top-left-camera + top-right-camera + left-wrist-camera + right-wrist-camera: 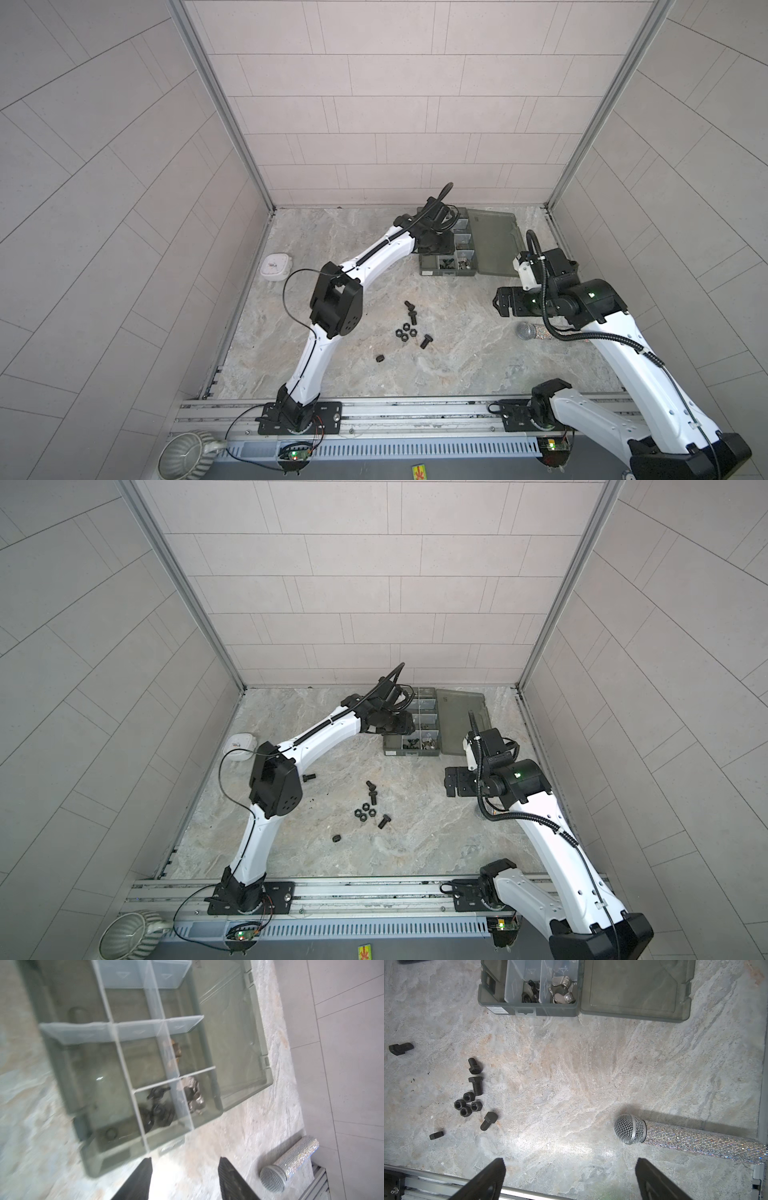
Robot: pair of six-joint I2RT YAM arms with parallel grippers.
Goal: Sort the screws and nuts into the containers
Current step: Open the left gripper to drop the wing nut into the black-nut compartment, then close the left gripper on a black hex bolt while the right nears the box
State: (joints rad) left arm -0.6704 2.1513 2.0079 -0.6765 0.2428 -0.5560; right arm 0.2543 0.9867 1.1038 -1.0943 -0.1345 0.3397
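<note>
On the bench, mid-way: flat-lying screws, long axes at mixed angles, beside clustered nuts with holes upward. At the far-side containers: left arm stretched out, left claw half-parted, empty. Nearer, right arm folded, right claw spread wide, empty.

- 4 black screws lie loose on the table.
- 4 black hex nuts lie in 1 tight group.
- 1 more small black piece lies on its edge; it looks like a nut too.
- 1 grey organizer box with 1 open lid.
- The black wing nuts and silver wing nuts inside overlap, so I cannot tell their number.
- 1 glitter microphone.
- 1 ribbed mug.
- 1 white round object.
</note>
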